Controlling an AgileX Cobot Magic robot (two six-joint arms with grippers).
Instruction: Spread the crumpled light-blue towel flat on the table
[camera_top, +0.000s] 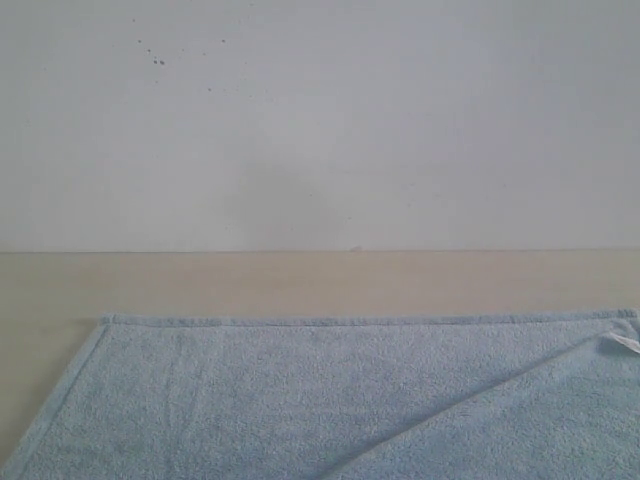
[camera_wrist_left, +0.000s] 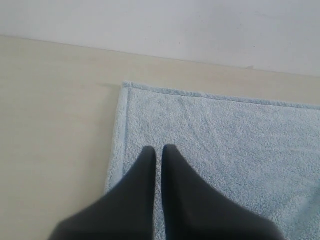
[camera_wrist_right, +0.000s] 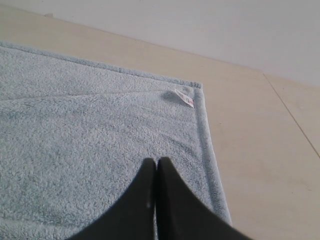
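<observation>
Towel (camera_top: 300, 400) is lying on the table (camera_top: 300, 285), filling the 6 o'clock half of the exterior view, with its far hem running straight from 9 to 3 and bare table beyond it up to the wall (camera_top: 320, 120). Mostly flat, but there's a diagonal crease from the white tag (camera_top: 622, 343) at about 4 o'clock down toward 6. Could be a folded-over layer, can't tell. Left gripper (camera_wrist_left: 157, 150) is pinched closed with nothing in it, over the towel near its 9 o'clock edge. Right gripper (camera_wrist_right: 156, 161) is the same, jaws together and empty, over the tag-side corner. Neither touches the cloth.
</observation>
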